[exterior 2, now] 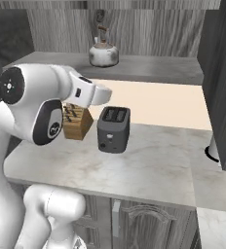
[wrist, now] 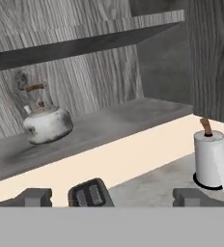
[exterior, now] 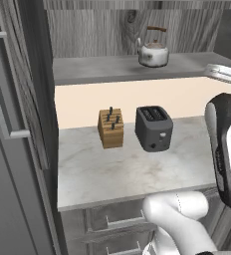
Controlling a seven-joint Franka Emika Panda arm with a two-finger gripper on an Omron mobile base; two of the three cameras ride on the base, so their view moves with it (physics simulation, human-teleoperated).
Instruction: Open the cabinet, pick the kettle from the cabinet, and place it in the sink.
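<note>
Progress: the cabinet (exterior: 112, 30) is seen already opened, its interior and lower shelf exposed across the top of all three views; the opening step is judged done.
Remaining: the kettle (exterior: 153, 50) is not yet grasped; the pick and the transfer to the sink are judged still to be made.
Door: a dark wood-grain door (exterior 2: 224, 82) is seen edge-on along the right side of the right base view; another door (exterior: 18, 109), with a silver bar handle, is seen along the left of the left base view.
Kettle, place: it is set upright on the cabinet shelf, upper centre-right in the left base view, upper centre in the right base view, left of centre in the hand view (wrist: 46, 121).
Kettle, look: a squat, rounded silver-white body is shown, dulled with grey smudges; an arched brown handle stands over the lid knob, and a short spout is seen on its left side in the left base view.
Gripper: the gripper (wrist: 113, 197) is held open and empty, its two fingertips spread wide at the bottom of the hand view, well apart from the kettle.
Counter: a toaster (exterior: 154, 127) and a knife block (exterior: 111, 127) are set side by side below the shelf; a paper towel roll (wrist: 210, 159) stands at the right of the hand view.
</note>
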